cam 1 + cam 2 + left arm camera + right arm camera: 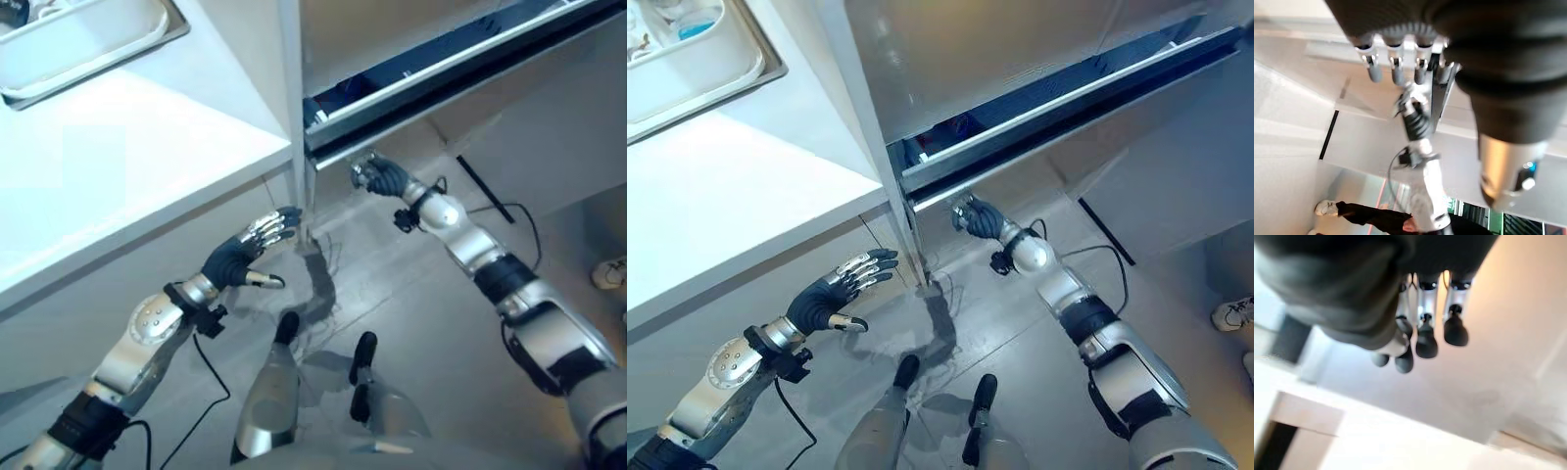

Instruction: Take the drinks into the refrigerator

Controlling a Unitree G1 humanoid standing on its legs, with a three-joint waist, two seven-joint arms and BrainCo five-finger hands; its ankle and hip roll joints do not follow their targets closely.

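Left robot hand (pixel 243 253) is held out with its fingers straight and spread, holding nothing, beside the lower corner of the refrigerator (pixel 884 147) frame. Up and to the left of this robot hand, the white tabletop (pixel 108 166) carries a metal tray (pixel 147 44) with a white bin inside; small items lie in the bin, but whether they are drinks cannot be determined.

Right robot hand (pixel 377 176) sits just under the front edge of a refrigerator drawer (pixel 460 64), which stands open above it. Its fingers appear curled in the right wrist view, and no object is visible between them; whether they touch the drawer edge cannot be determined. The dark drawer edge with a pale rail shows directly above this robot hand. To the far right of the right robot hand, a person's shoe (pixel 609 272) rests on the floor (pixel 411 323).

Task status, as a judgement: the drawer is open. No drink is held by either robot hand, and none is identifiable inside the refrigerator. Fetching and placing the drinks remains to be done.
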